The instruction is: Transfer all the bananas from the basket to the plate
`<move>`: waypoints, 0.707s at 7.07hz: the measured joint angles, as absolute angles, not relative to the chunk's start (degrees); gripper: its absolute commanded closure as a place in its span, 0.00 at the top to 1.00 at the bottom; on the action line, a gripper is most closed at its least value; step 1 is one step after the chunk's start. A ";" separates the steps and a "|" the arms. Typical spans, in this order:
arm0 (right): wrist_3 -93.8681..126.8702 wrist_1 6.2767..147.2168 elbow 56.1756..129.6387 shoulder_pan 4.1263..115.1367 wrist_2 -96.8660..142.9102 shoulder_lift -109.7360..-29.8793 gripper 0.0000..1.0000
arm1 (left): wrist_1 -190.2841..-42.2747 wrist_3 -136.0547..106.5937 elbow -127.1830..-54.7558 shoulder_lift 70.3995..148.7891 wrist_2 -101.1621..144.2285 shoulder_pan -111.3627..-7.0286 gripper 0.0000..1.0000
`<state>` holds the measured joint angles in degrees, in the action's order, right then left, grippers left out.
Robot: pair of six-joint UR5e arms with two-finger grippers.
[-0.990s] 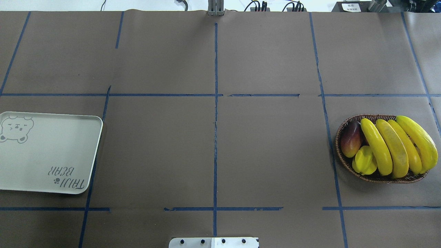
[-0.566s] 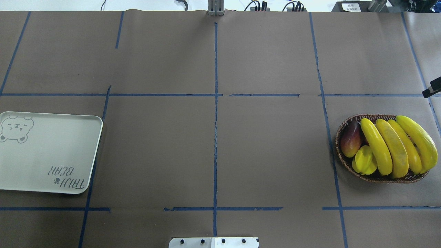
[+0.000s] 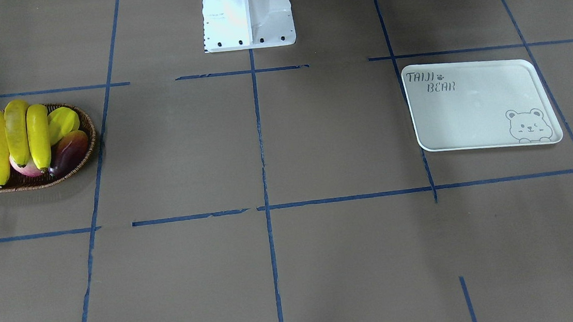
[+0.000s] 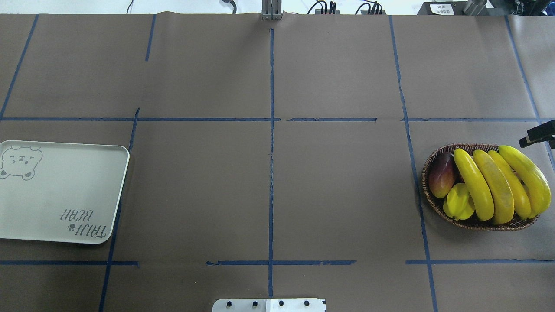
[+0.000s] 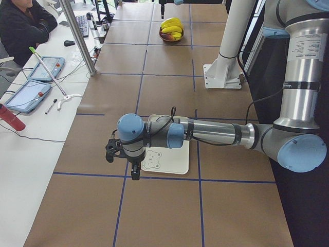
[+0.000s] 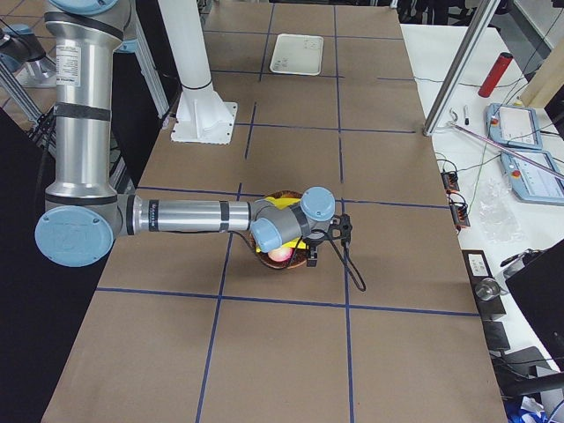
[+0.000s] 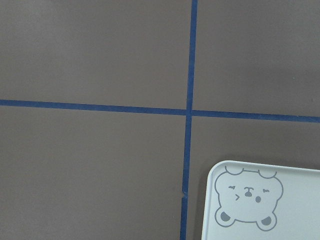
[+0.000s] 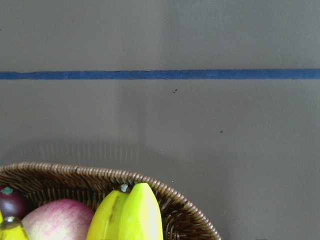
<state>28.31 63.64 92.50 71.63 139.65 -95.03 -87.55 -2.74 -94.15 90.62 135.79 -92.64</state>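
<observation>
Four yellow bananas [image 4: 498,184] lie side by side across the oval dark wicker basket [image 4: 425,190] at the table's right; they also show in the front view [image 3: 5,141]. The pale "TAIJI BEAR" plate [image 4: 60,190] lies empty at the far left. My right gripper [image 4: 535,136] reaches in from the right edge, just beyond the basket's far rim; only a dark tip shows, so I cannot tell whether it is open. Its wrist view shows the basket rim [image 8: 75,175] and banana tips [image 8: 135,215]. My left gripper [image 5: 134,172] hangs over the plate's bear corner [image 7: 270,210]; I cannot tell its state.
A red-purple mango [image 4: 441,175] and a yellow-green starfruit [image 4: 459,203] share the basket, with a pink round fruit [image 3: 25,165] under the bananas. The robot's white base [image 3: 247,14] stands mid-table. An operator [image 5: 23,25], tablets and a red bottle [image 5: 10,117] sit on the side bench.
The right gripper's dark tip has come into the overhead view at the right edge and moved down and left, closer to the basket. Bananas, basket and plate have not moved.
</observation>
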 measured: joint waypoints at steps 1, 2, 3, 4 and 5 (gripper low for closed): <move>28.44 63.44 92.39 70.77 139.78 -95.52 0.99 | -87.56 -2.73 -94.17 90.62 135.79 -92.64 1.00; 28.54 63.45 92.33 69.69 139.87 -95.66 0.99 | -87.60 -2.72 -94.19 90.62 135.79 -92.64 1.00; 28.60 63.50 92.28 68.61 139.90 -95.57 0.92 | -87.64 -2.72 -94.21 90.62 135.79 -92.64 1.00; 28.64 63.55 92.24 67.64 139.92 -95.41 0.63 | -87.66 -2.74 -94.33 90.62 135.79 -92.64 1.00; 28.63 63.62 92.22 67.04 139.92 -95.33 0.26 | -87.63 -2.78 -94.60 90.59 135.79 -92.64 1.00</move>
